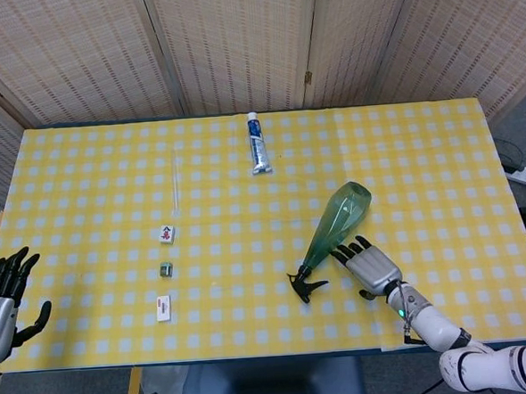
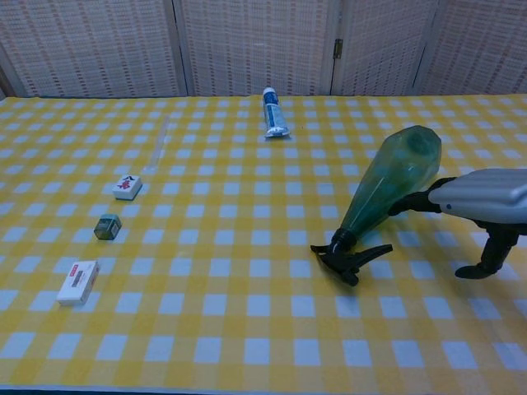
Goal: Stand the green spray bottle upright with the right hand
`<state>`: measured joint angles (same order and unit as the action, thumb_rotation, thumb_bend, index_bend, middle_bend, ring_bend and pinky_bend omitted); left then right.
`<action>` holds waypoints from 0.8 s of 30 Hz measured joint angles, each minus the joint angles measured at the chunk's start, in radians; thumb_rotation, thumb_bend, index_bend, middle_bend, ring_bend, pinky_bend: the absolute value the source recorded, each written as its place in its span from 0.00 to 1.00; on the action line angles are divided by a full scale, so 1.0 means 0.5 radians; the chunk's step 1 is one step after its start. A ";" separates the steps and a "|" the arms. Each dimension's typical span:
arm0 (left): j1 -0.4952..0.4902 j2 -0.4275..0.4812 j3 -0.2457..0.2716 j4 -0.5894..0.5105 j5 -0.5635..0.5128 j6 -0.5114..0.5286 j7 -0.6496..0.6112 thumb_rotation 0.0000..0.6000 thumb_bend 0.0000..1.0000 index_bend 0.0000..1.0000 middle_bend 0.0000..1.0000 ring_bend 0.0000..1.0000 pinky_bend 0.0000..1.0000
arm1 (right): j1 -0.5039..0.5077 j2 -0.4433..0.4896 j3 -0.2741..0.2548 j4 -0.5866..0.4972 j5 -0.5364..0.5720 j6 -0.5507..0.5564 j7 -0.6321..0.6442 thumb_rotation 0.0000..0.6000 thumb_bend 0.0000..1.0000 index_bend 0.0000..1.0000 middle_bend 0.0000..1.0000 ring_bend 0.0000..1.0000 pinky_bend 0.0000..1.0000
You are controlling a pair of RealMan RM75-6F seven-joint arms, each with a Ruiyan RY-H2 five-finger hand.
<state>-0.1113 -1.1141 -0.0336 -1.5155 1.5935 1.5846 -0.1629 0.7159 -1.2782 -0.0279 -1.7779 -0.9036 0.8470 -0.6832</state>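
One bottle is your whole job here, and it is not yet standing. Your table (image 1: 82,163) is the biggest thing, covered in a yellow-and-white checked cloth, flat and matte. The green spray bottle (image 1: 336,225) lies on its side right of centre on that cloth, fat base pointing toward the far right, black trigger nozzle (image 1: 304,286) toward the near edge; the body is translucent plastic, tapering, faceted near the base.

Your right hand (image 1: 365,264) sits just beside the bottle's lower body with fingers spread, fingertips against or very near the plastic, and it grips nothing (contact is hard to confirm from the chest view). Step in hand, as I judge it: the approach and positioning, before any grasp. Next you likely need to wrap the fingers round the narrow part and swing the base down onto the cloth.

Your left hand (image 1: 1,302) hovers open at the near left edge, empty.

Smaller items, well apart: a toothpaste tube (image 1: 256,144), a white tile (image 1: 166,233), a white box (image 1: 163,307), a small dark cube (image 1: 166,270).
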 measured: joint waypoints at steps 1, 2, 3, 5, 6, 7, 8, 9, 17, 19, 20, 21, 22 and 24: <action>0.007 0.004 -0.004 0.000 -0.002 0.016 -0.012 1.00 0.49 0.00 0.01 0.02 0.00 | 0.005 -0.025 0.006 0.009 0.016 0.032 -0.019 1.00 0.32 0.00 0.03 0.13 0.00; 0.017 0.009 -0.009 0.001 -0.004 0.038 -0.030 1.00 0.49 0.00 0.01 0.02 0.00 | 0.012 -0.052 0.013 0.021 0.035 0.063 -0.037 1.00 0.32 0.00 0.03 0.13 0.00; 0.025 0.013 -0.012 0.002 -0.005 0.054 -0.044 1.00 0.49 0.00 0.01 0.02 0.00 | 0.021 -0.083 0.023 0.040 0.066 0.094 -0.057 1.00 0.32 0.00 0.03 0.13 0.00; 0.042 0.022 -0.017 0.005 -0.001 0.090 -0.072 1.00 0.49 0.00 0.01 0.02 0.00 | 0.039 -0.127 0.043 0.074 0.120 0.120 -0.080 1.00 0.32 0.00 0.03 0.13 0.00; 0.050 0.026 -0.018 0.007 0.003 0.101 -0.082 1.00 0.49 0.00 0.01 0.02 0.00 | 0.054 -0.158 0.058 0.101 0.154 0.133 -0.094 1.00 0.32 0.00 0.04 0.13 0.00; 0.054 0.030 -0.017 0.008 0.009 0.107 -0.088 1.00 0.49 0.00 0.01 0.02 0.00 | 0.067 -0.179 0.068 0.120 0.176 0.140 -0.102 1.00 0.32 0.00 0.04 0.13 0.00; 0.059 0.034 -0.016 0.008 0.013 0.112 -0.093 1.00 0.49 0.00 0.01 0.02 0.00 | 0.079 -0.195 0.076 0.136 0.197 0.144 -0.109 1.00 0.32 0.00 0.04 0.13 0.00; 0.061 0.036 -0.016 0.009 0.015 0.115 -0.097 1.00 0.49 0.00 0.01 0.02 0.00 | 0.096 -0.212 0.084 0.152 0.222 0.146 -0.120 1.00 0.32 0.00 0.04 0.13 0.00; 0.074 0.045 -0.018 0.007 0.025 0.133 -0.113 1.00 0.49 0.00 0.01 0.02 0.00 | 0.169 -0.270 0.126 0.209 0.301 0.193 -0.163 1.00 0.32 0.00 0.04 0.13 0.00; 0.077 0.047 -0.018 0.007 0.027 0.137 -0.120 1.00 0.49 0.00 0.01 0.02 0.00 | 0.163 -0.232 0.123 0.152 0.280 0.192 -0.136 1.00 0.32 0.00 0.04 0.13 0.00; 0.079 0.048 -0.018 0.007 0.028 0.140 -0.125 1.00 0.49 0.00 0.01 0.02 0.00 | 0.158 -0.208 0.118 0.121 0.258 0.195 -0.124 1.00 0.32 0.00 0.05 0.13 0.00; 0.080 0.049 -0.019 0.007 0.027 0.142 -0.128 1.00 0.49 0.00 0.01 0.02 0.00 | 0.148 -0.174 0.111 0.080 0.217 0.203 -0.106 1.00 0.32 0.00 0.05 0.13 0.00; 0.082 0.050 -0.020 0.006 0.028 0.144 -0.130 1.00 0.49 0.00 0.01 0.02 0.00 | 0.139 -0.147 0.104 0.049 0.179 0.211 -0.092 1.00 0.32 0.00 0.05 0.13 0.00; 0.083 0.051 -0.020 0.003 0.031 0.146 -0.128 1.00 0.49 0.00 0.01 0.02 0.00 | 0.117 -0.087 0.088 -0.016 0.072 0.237 -0.060 1.00 0.32 0.00 0.06 0.13 0.00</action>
<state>-0.0697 -1.0886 -0.0436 -1.5142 1.6090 1.6575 -0.2270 0.7743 -1.3219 0.0159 -1.7857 -0.8677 0.9656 -0.7129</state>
